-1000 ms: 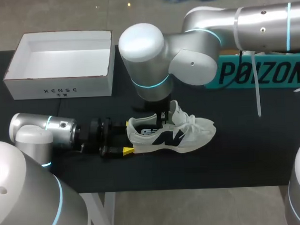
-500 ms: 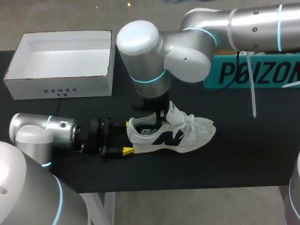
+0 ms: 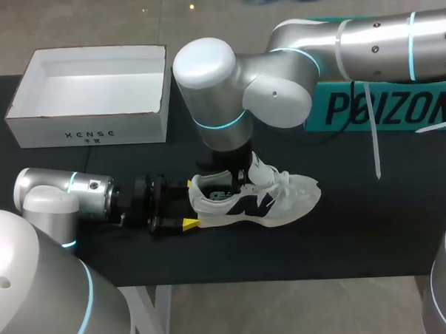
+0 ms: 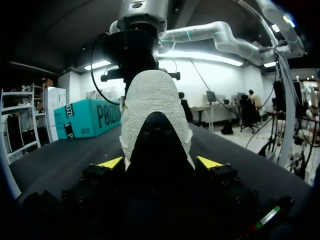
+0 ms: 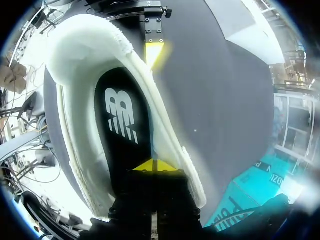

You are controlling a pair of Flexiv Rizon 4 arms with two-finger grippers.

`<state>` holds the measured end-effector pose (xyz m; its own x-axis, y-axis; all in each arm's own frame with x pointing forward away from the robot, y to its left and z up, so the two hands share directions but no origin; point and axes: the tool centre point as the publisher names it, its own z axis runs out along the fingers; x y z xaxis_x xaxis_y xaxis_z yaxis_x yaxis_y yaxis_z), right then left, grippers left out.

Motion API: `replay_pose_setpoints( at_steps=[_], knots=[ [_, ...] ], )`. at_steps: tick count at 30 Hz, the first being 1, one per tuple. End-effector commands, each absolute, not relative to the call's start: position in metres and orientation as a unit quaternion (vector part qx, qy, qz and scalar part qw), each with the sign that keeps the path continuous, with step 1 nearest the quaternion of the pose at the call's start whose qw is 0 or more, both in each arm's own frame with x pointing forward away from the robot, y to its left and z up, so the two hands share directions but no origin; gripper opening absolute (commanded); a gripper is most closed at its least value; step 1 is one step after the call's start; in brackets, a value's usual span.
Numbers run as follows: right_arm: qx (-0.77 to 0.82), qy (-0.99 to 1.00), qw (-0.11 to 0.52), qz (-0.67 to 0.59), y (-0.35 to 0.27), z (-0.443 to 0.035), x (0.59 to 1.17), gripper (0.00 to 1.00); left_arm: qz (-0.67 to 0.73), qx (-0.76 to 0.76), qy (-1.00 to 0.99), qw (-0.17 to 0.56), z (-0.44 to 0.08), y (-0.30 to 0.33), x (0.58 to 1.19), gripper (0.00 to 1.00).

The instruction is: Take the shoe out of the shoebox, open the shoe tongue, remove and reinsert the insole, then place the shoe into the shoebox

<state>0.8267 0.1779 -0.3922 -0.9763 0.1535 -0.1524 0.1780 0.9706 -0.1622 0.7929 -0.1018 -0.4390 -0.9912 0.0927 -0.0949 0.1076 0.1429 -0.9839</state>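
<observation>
A white sneaker (image 3: pixel 283 197) with a dark side logo lies on its sole on the black table, toe to the right. My left gripper (image 3: pixel 188 205) comes in level from the left and is shut on the heel (image 4: pixel 152 95), one yellow tip against each side. My right gripper (image 3: pixel 235 187) points down into the shoe's opening, beside the raised tongue (image 3: pixel 259 169). In the right wrist view its yellow tips (image 5: pixel 154 165) are shut together right over the black insole (image 5: pixel 122 130) with the white logo. Nothing shows between them.
The open white shoebox (image 3: pixel 88 134) stands at the back left, with nothing in it. A teal box (image 3: pixel 383 108) lies at the back right, behind my right arm. Bare black table stretches in front of and to the right of the shoe.
My right arm has shifted a little left and its gripper has sunk deeper into the shoe's opening. The left gripper and the shoe have stayed in place.
</observation>
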Motion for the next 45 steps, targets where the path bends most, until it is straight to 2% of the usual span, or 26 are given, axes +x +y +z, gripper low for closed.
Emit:
replay_pose_setpoints(
  at_steps=[1, 4, 9, 15, 28, 30, 31, 32, 33, 45],
  knots=[
    [0.085, 0.990, 0.067, -0.089, 0.180, -0.398, 0.826, 0.18, -0.651, 0.066, 0.757, 0.006, -0.443, -0.102, 0.793, 0.00],
    [0.086, 0.990, 0.066, -0.089, 0.180, -0.398, 0.826, 0.33, -0.651, 0.066, 0.757, 0.006, -0.443, -0.102, 0.793, 0.00],
    [0.088, 0.990, 0.068, -0.087, 0.178, -0.396, 0.824, 0.43, -0.651, 0.066, 0.757, 0.006, -0.443, -0.102, 0.793, 0.00],
    [0.089, 0.990, 0.068, -0.088, 0.177, -0.397, 0.824, 0.44, -0.651, 0.066, 0.757, 0.006, -0.443, -0.102, 0.793, 0.00],
    [0.079, 0.991, 0.032, -0.099, 0.177, -0.436, 0.806, 0.48, -0.651, 0.066, 0.757, 0.006, -0.443, -0.102, 0.793, 0.00],
    [0.069, 0.992, 0.024, -0.100, 0.179, -0.440, 0.800, 0.45, -0.651, 0.066, 0.757, 0.006, -0.443, -0.102, 0.793, 0.00],
    [0.065, 0.993, 0.023, -0.101, 0.179, -0.440, 0.798, 0.39, -0.651, 0.066, 0.757, 0.006, -0.443, -0.102, 0.793, 0.00],
    [0.065, 0.993, 0.020, -0.099, 0.178, -0.441, 0.796, 0.23, -0.651, 0.066, 0.757, 0.006, -0.443, -0.102, 0.793, 0.00],
    [0.065, 0.993, 0.017, -0.096, 0.178, -0.440, 0.795, 0.00, -0.651, 0.066, 0.757, 0.006, -0.443, -0.102, 0.793, 0.00],
    [0.062, 0.994, 0.011, -0.084, 0.180, -0.419, 0.791, 0.00, -0.651, 0.066, 0.757, 0.006, -0.443, -0.102, 0.793, 0.00]
  ],
)
